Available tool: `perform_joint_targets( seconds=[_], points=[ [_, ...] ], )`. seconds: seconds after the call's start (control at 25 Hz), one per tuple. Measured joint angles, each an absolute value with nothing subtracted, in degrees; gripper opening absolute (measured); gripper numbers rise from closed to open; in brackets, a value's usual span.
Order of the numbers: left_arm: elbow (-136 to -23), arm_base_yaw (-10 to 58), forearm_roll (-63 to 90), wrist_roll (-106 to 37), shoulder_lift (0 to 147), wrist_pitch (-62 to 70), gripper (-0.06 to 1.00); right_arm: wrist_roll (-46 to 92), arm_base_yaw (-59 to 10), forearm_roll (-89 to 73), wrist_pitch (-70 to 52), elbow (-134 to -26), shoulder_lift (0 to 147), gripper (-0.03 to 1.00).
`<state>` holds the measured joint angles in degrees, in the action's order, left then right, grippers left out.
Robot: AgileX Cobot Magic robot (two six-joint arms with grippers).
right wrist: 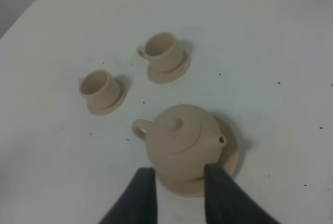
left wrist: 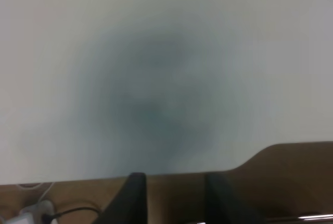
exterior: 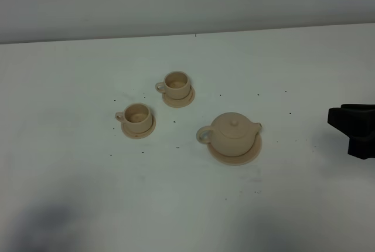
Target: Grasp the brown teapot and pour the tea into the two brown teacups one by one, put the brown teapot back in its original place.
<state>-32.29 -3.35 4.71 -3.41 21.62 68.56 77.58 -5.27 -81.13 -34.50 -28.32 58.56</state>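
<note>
The brown teapot (exterior: 234, 133) (right wrist: 179, 140) stands upright with its lid on, on its wide saucer, the original place (exterior: 253, 149) (right wrist: 231, 156); the handle points left and the spout right. The two brown teacups stand on small saucers to its left, one nearer (exterior: 136, 115) (right wrist: 97, 85) and one farther back (exterior: 176, 82) (right wrist: 162, 47). My right gripper (exterior: 337, 120) (right wrist: 179, 193) hovers to the right of the teapot, open, with nothing between its fingers and no contact with the pot. My left gripper (left wrist: 177, 200) is open and empty over the table's edge.
A white table (exterior: 70, 193) carries everything, with small dark specks scattered on it. A soft shadow lies at its front left. The left wrist view shows the table's edge, brown floor (left wrist: 291, 177) and a cable (left wrist: 62, 214) below it.
</note>
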Motion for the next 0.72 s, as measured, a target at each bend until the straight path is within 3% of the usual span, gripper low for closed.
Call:
perform_joint_targets(
  seconds=[0.72],
  points=[
    [-28.96, -3.35, 11.66, -8.18, 18.19, 59.81, 0.29, 77.58, -5.27, -81.08, -34.64, -28.32, 58.56, 0.24]
  ],
)
